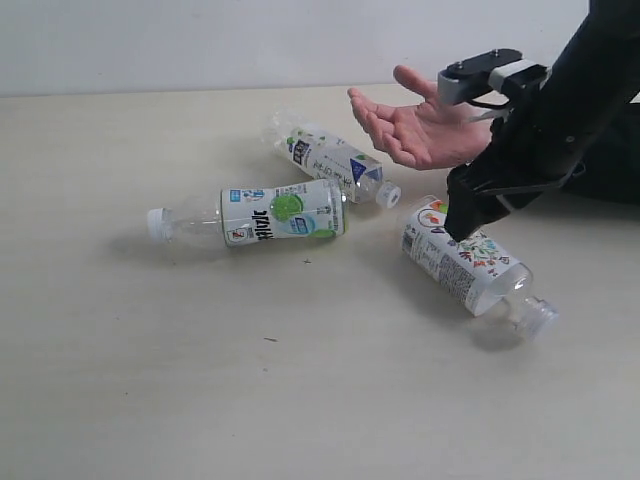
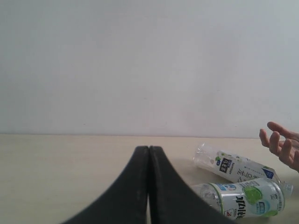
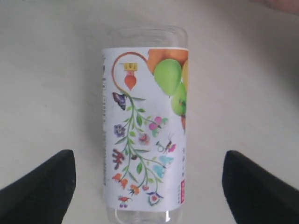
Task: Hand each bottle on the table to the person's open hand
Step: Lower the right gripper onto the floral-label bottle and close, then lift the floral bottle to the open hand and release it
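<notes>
Item: floral bottle (image 3: 145, 135), lying on its side on surface (image 1: 300, 400), right of centre, cap end toward the near edge, base end toward the hand (image 1: 425, 130).
Relation to right tool (image 3: 147, 186): bottle sits directly below and between the two spread fingers, long axis running crosswise to the gap, so fingers flank its sides. Tool released, wide, grasping nothing; no contact visible. Right arm is nearest by far. Judgement: next move prob. a straight descent and close across the body.
Left tool (image 2: 148, 186): fingers pressed together, clenched on nothing, well apart from the bottles.
Other stock: green-label bottle (image 1: 270, 212) and blue-label bottle (image 1: 330, 158), both on their sides, near centre, just beside each other.
Hand: open, palm up, above surface behind floral bottle, empty.
Materials: bottles clear thin plastic, cylindrical, glossy printed sleeves, white caps; likely light, crushable. Surface pale, matte, faint grain.
</notes>
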Controlling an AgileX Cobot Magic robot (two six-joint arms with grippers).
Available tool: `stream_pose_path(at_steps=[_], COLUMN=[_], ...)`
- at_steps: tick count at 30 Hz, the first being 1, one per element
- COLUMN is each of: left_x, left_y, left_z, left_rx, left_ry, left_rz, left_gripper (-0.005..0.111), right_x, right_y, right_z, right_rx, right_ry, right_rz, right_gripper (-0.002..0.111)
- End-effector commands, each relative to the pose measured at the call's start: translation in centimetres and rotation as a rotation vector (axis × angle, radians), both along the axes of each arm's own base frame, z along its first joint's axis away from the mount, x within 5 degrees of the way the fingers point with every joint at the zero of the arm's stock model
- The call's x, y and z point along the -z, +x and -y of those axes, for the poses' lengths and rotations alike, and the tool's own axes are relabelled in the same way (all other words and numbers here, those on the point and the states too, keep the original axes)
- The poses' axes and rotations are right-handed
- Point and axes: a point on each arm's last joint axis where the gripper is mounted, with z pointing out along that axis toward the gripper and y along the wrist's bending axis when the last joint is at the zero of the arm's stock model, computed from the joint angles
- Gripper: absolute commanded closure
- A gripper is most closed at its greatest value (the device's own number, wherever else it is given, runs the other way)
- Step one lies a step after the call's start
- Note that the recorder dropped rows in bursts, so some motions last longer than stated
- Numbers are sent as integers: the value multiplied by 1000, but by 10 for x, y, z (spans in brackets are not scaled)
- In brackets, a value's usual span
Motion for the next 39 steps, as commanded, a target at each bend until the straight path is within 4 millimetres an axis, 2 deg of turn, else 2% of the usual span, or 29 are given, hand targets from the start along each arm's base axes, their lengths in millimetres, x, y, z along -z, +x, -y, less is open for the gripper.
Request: stream_pose_path(at_steps=[1, 12, 18, 21, 25, 30, 34, 39], left_x=[0, 0, 0, 0, 0, 0, 0, 0], left_y=[0, 0, 0, 0, 0, 0, 0, 0], left_z=[0, 0, 0, 0, 0, 0, 0, 0], left_rx=[-4, -4, -4, -4, -4, -4, -4, -4], left_ry=[-3, -3, -3, -3, -3, -3, -3, -3], left_rz=[6, 6, 6, 6, 6, 6, 6, 6], left_gripper=[107, 107, 107, 107, 107, 107, 107, 107], right_x=[19, 57, 61, 61, 61, 57, 43, 2], right_y=[10, 14, 14, 13, 12, 5, -5, -22], right_z=[3, 1, 1, 1, 1, 2, 4, 7], right_rx=[-22, -20, -21, 3, 84, 77, 55, 40], right_ry=[-42, -62, -66, -63, -61, -72, -82, -64], right_rz=[12, -98, -117, -126, -159, -221, -277, -281], right_gripper=[27, 27, 31, 43, 71, 107, 108, 108])
